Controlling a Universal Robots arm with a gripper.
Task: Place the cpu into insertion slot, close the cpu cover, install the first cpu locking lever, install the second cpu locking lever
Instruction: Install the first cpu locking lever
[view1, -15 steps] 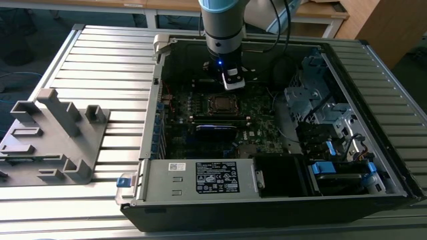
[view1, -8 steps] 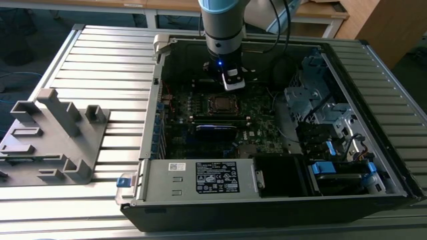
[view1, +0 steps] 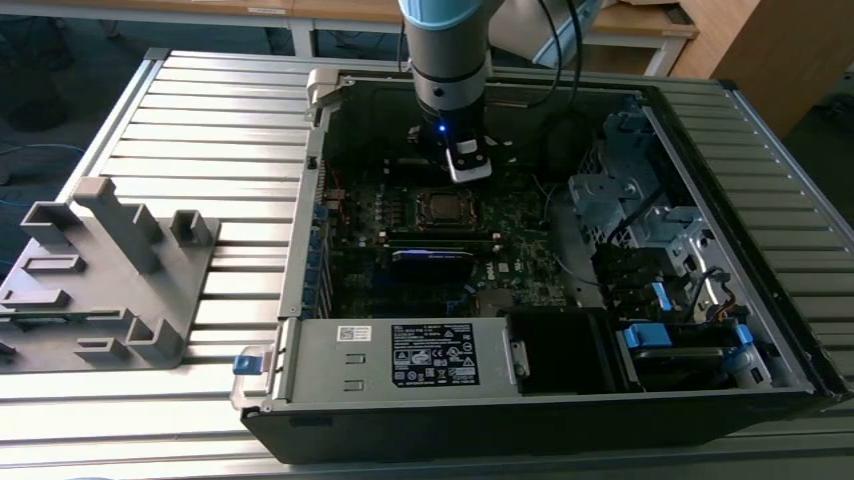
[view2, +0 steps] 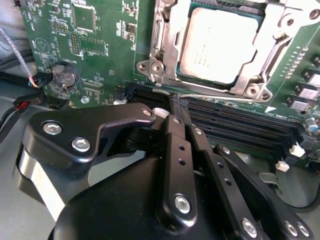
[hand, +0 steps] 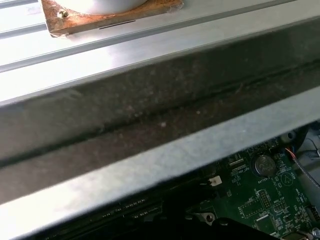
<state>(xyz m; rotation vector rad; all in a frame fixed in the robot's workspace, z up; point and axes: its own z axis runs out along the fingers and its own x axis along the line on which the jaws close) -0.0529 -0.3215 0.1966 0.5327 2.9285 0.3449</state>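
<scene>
1. Gripper (view2: 176, 107) fingers are pressed together, clenched on nothing, their tips down by the long black memory slots (view2: 240, 125) just beside the socket; in the exterior view the gripper (view1: 467, 172) hangs inside the open computer case (view1: 747, 130) above the motherboard (view1: 514, 225).
2. Case contents: the motherboard lies flat on the floor of the case, a labelled grey power-supply box (view1: 400, 355) sits along the near edge, and metal drive bays (view1: 627, 190) with blue clips fill the exterior view's right.
3. Inside the insertion slot (view2: 160, 47) lies the cpu (view2: 217, 45), its pale metal face showing through the window of the cpu cover (view2: 252, 75), which lies flat around it (closed down, as far as the second wrist view tells).
4. A thin wire lever (view2: 210, 95) runs along the socket's edge nearest the memory slots.
5. Part of the socket is cut off at the frame edge, so its far side cannot be judged.
6. A grey plastic fixture (view1: 107, 270) rests on the ribbed table (view1: 200, 130), well apart from the case.
</scene>
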